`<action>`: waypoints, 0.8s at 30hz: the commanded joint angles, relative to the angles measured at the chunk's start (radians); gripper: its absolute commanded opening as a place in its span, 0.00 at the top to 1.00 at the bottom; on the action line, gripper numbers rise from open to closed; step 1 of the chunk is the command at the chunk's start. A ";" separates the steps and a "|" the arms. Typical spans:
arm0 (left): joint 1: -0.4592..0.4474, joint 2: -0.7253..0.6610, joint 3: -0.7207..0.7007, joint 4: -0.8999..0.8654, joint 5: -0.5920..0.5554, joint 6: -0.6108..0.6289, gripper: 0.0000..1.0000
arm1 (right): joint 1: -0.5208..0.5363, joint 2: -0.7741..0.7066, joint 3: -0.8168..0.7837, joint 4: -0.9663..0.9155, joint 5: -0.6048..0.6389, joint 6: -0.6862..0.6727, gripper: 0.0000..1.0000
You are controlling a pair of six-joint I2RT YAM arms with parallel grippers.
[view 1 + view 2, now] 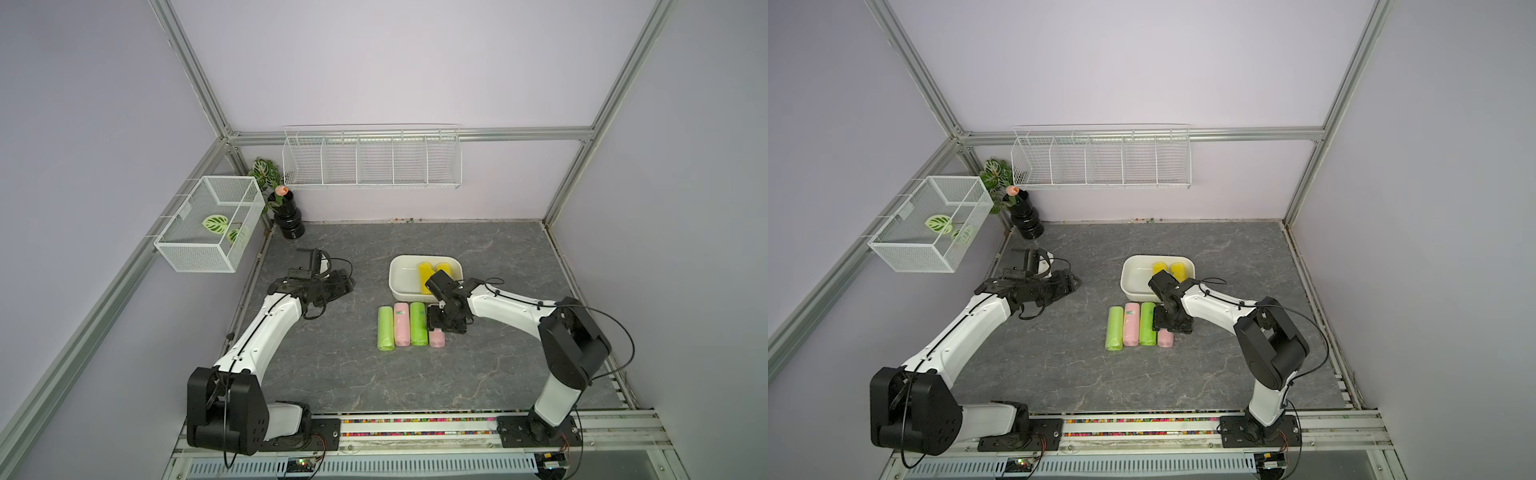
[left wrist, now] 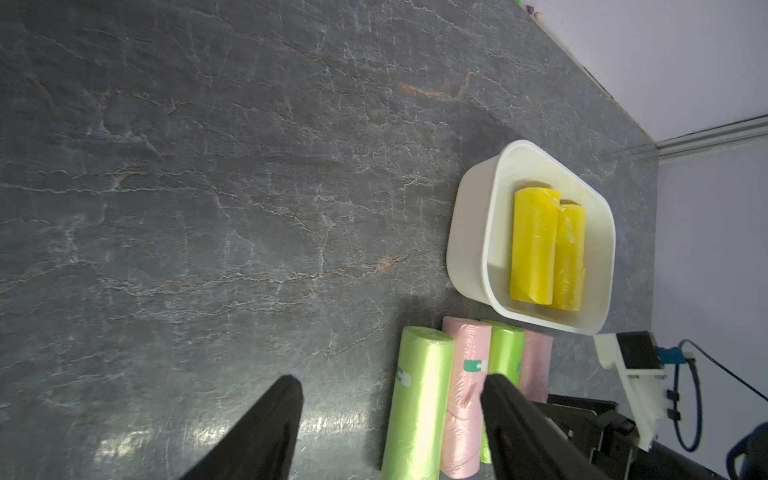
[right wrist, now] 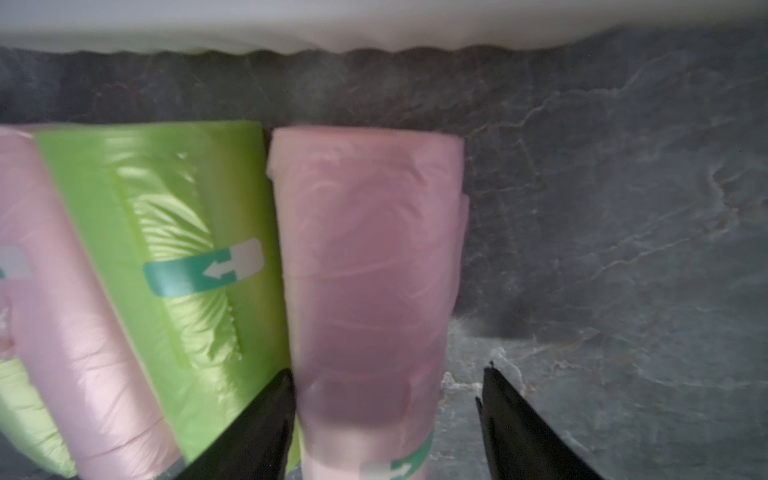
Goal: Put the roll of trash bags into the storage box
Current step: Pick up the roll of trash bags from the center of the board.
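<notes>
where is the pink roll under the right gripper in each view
Top view: pink plastic trash-bag roll, row's end, mostly hidden under the right gripper.
Top view: same roll, same spot.
Left wrist: roll beside a green plastic roll.
Right wrist: roll fills the centre, between open jaws.
Landmark: glossy white plastic storage box, beyond the row.

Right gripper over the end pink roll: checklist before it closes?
1. Right gripper jaws open, astride the end pink roll: ok.
2. Inner finger clear of the neighbouring green roll: cannot tell, it sits right at the seam.
3. Outer finger over bare table: ok.
4. Storage box has room beside the two yellow rolls: ok.
5. Left gripper open, empty, apart from the box: ok.
</notes>
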 commanded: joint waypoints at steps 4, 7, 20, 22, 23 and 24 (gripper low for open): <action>0.003 -0.021 0.103 -0.146 0.025 0.089 0.26 | 0.003 0.050 0.022 0.011 0.006 0.015 0.33; 0.004 -0.041 0.129 -0.201 0.012 0.137 0.25 | 0.003 0.070 0.033 0.011 0.012 0.007 0.37; 0.006 -0.073 0.090 -0.210 -0.034 0.296 0.22 | 0.022 0.038 0.049 -0.052 0.064 -0.026 0.68; 0.006 -0.058 0.110 -0.231 -0.046 0.292 0.21 | 0.025 0.016 0.051 -0.069 0.076 -0.036 0.71; 0.006 -0.052 0.119 -0.236 -0.044 0.290 0.21 | 0.027 0.003 0.052 -0.075 0.078 -0.044 0.73; 0.005 -0.046 0.120 -0.232 -0.030 0.291 0.20 | 0.028 -0.009 0.054 -0.082 0.079 -0.049 0.74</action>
